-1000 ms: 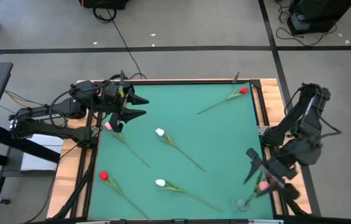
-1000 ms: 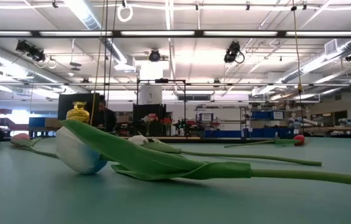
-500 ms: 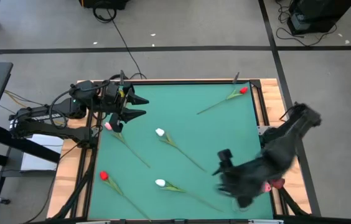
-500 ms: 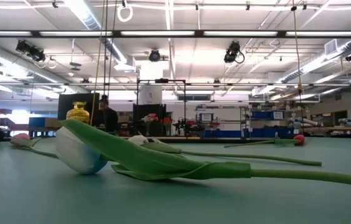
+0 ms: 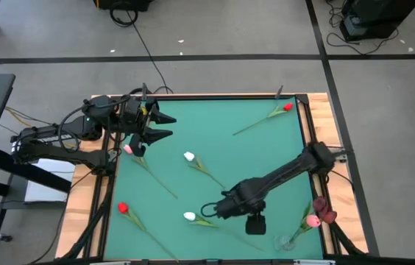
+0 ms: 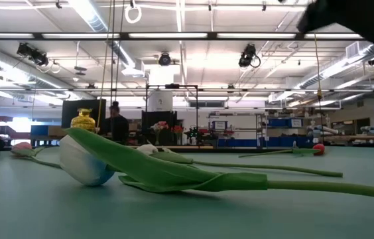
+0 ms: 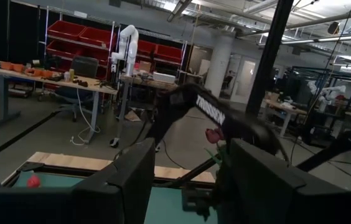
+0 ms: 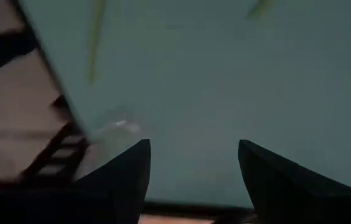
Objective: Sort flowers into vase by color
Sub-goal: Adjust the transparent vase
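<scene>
The green table point(image 5: 266, 154) carries five loose flowers, lying flat and well apart. A red-headed one point(image 5: 288, 107) is found near the far right corner, a pink one point(image 5: 128, 149) just beside the left gripper, a white one point(image 5: 189, 157) near the middle, a second red one point(image 5: 122, 208) at the near left, and a second white one point(image 5: 190, 216) near the front edge. A clear vase point(image 5: 286, 241) is seen at the near right corner, with a pink and a dark maroon head point(image 5: 318, 217) leaning out over the table's wooden edge.

The right arm is stretched low across the mat, and the right gripper point(image 5: 213, 210) is still moving, between the near white flower and the vase, its jaws parted and nothing held. The left gripper point(image 5: 162, 126) waits at the far left corner, jaws likewise apart and empty.

The flowers are judged light and soft, with thin stems that would bend and could slip from a loose pinch. The heads are judged easily crushed. A hold on the stem is advised, a little below the head, clear of the leaves point(image 6: 167, 172).
</scene>
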### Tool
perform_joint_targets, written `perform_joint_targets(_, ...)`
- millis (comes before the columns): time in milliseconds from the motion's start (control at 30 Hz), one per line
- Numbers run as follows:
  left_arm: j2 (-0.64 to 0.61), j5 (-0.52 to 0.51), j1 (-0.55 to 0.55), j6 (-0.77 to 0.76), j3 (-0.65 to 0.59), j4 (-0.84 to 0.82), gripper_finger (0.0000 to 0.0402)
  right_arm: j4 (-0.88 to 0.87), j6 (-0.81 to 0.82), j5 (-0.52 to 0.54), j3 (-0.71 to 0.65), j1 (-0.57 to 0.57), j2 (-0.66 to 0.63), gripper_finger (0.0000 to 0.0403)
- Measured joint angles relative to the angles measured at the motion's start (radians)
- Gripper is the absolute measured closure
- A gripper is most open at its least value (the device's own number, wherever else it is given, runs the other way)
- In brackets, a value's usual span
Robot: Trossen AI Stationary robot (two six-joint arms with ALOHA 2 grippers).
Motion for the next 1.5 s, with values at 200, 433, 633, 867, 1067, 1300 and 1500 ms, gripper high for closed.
perform_joint_targets(200,0.000,0.000,0.000,0.000,0.000,-0.002,0.0186,0.003,-0.014,-0.270,-0.018,0.017,0.096,0.0153)
perform_joint_targets(433,0.000,0.000,0.000,0.000,0.000,-0.001,0.0186,0.000,0.010,-0.480,-0.060,0.065,0.136,0.0154)
perform_joint_targets(633,0.000,0.000,0.000,0.000,0.000,-0.002,0.0186,-0.003,0.046,-0.558,-0.120,0.089,0.123,0.0154)
perform_joint_targets(867,0.000,0.000,0.000,0.000,0.000,-0.002,0.0186,-0.002,0.068,-0.560,-0.150,0.123,0.124,0.0154)
perform_joint_targets(1067,0.000,0.000,0.000,0.000,0.000,-0.002,0.0186,-0.003,0.092,-0.547,-0.196,0.141,0.124,0.0154)
perform_joint_targets(1300,0.000,0.000,0.000,0.000,0.000,-0.002,0.0186,-0.003,0.094,-0.514,-0.216,0.147,0.123,0.0154)
perform_joint_targets(1500,0.000,0.000,0.000,0.000,0.000,-0.003,0.0186,-0.002,0.082,-0.444,-0.216,0.134,0.123,0.0154)
